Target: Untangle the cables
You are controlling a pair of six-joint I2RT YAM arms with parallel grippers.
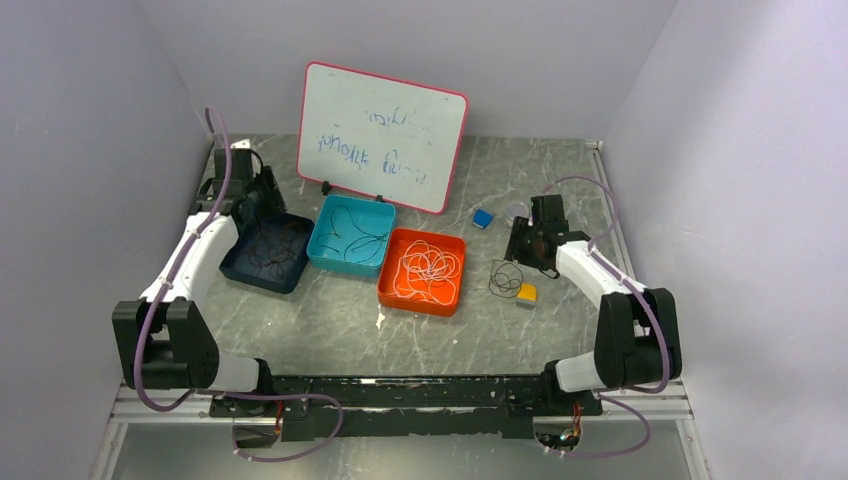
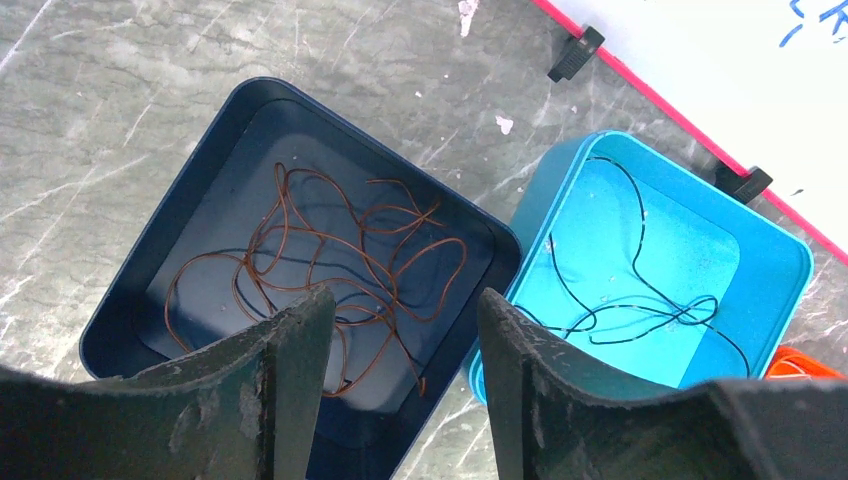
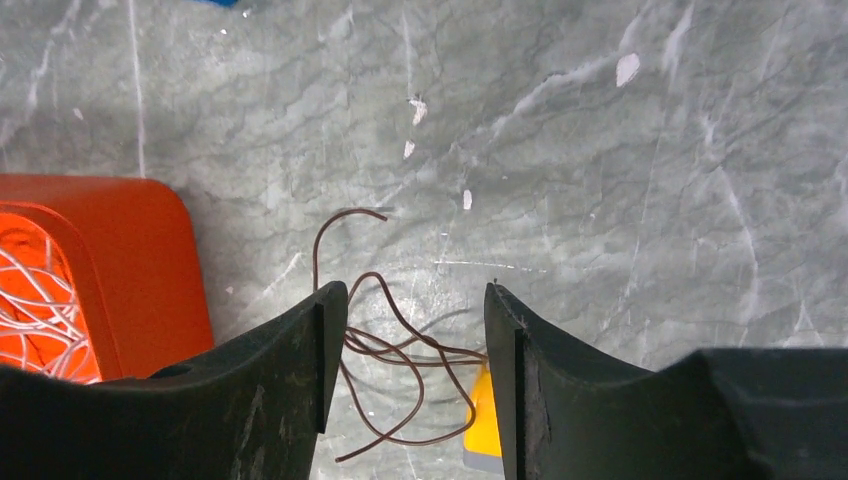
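Reddish-brown cables (image 2: 330, 250) lie curled in a navy tray (image 2: 150, 260). Black cables (image 2: 640, 300) lie in the teal tray (image 2: 770, 250) beside it, and white cables (image 1: 428, 265) fill the orange tray (image 1: 420, 302). One dark brown cable (image 3: 400, 350) lies loose on the table by a yellow block (image 3: 485, 420). My left gripper (image 2: 405, 300) hangs open above the navy tray's far edge, with nothing between its fingers. Above the loose brown cable my right gripper (image 3: 415, 290) is open, the loops showing between its fingers on the table below.
A whiteboard (image 1: 383, 135) leans at the back behind the trays. A blue block (image 1: 483, 218) sits on the table right of the teal tray. Grey walls close in the table on the left, right and back.
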